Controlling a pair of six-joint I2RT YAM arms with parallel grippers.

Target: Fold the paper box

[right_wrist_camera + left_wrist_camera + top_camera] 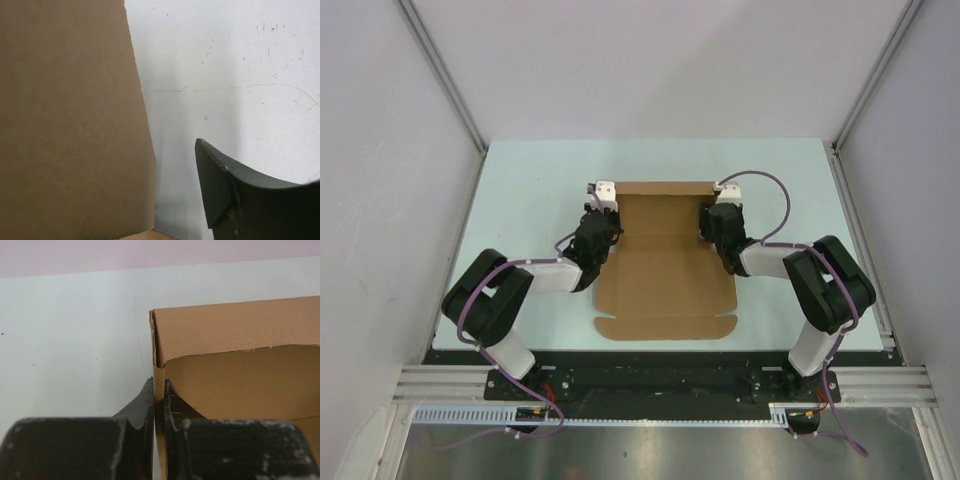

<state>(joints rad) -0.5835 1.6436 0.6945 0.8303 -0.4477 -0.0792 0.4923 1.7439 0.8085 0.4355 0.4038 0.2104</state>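
The paper box is brown cardboard and lies mid-table, its far part raised into walls and its near panel flat with tabs. My left gripper is at the box's far left side. In the left wrist view it is shut on the upright left side wall, one finger inside and one outside. My right gripper is at the far right side. In the right wrist view only one finger shows, apart from the outside of the upright right wall. The other finger is hidden behind that wall.
The pale green table has grey panels on three sides, held by metal frame posts. The arm bases sit on a rail at the near edge. Cables loop over both arms.
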